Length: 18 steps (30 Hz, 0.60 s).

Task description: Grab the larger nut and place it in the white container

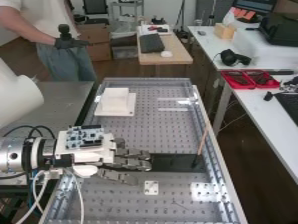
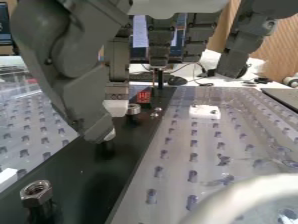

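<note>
the hand (image 1: pixel 135 160), loosely spread, hangs above a flat black board (image 1: pixel 174 162) with a hexagonal metal nut (image 2: pixel 36 190).

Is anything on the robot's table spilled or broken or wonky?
No, nothing I can see looks wrong. One silver nut sits level on its dark post, and a second nut sits along the same black strip.

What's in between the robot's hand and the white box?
In the high view, just a bare stretch of the plate with little holes lies between the hand and the white box.
</note>
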Each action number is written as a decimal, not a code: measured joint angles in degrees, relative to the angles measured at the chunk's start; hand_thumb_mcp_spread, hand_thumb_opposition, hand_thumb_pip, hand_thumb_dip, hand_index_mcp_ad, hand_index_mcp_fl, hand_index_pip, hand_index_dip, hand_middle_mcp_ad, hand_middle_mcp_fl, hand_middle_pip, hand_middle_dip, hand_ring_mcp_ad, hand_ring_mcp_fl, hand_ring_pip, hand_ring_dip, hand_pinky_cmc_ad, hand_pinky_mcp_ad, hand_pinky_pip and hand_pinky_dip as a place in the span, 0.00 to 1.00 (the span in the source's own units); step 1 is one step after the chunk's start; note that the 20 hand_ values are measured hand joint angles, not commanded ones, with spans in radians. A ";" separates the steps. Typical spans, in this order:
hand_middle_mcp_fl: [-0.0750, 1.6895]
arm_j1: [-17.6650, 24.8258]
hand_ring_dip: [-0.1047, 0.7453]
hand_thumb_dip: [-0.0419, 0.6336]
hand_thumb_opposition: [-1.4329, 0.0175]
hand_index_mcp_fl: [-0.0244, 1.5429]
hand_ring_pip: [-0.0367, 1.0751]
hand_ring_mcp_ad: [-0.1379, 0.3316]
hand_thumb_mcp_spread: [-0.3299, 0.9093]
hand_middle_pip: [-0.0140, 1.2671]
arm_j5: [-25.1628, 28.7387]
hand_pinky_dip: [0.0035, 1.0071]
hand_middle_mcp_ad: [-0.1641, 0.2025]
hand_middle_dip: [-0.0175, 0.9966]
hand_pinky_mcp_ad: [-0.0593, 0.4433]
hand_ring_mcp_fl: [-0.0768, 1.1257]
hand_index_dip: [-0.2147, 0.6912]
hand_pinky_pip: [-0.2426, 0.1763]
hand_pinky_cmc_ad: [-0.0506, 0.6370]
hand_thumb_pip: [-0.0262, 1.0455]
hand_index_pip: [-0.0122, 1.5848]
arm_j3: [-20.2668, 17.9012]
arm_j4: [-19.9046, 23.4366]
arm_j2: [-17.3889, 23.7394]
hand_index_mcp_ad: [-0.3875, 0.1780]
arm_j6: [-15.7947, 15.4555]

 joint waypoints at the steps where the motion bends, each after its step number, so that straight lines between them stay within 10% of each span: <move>1: 0.04 0.00 0.24 0.37 0.37 0.02 0.10 0.54 0.54 0.10 -0.01 0.42 0.55 0.22 0.65 0.07 0.34 0.43 0.55 0.74 0.98 0.02 -0.05 -0.03 0.31 0.00; 18: 0.04 0.09 0.24 0.36 0.37 0.02 0.12 0.53 0.54 0.10 -0.10 0.47 0.56 0.22 0.65 0.06 0.30 0.43 0.55 0.76 0.98 0.85 -1.42 -0.92 0.31 -0.67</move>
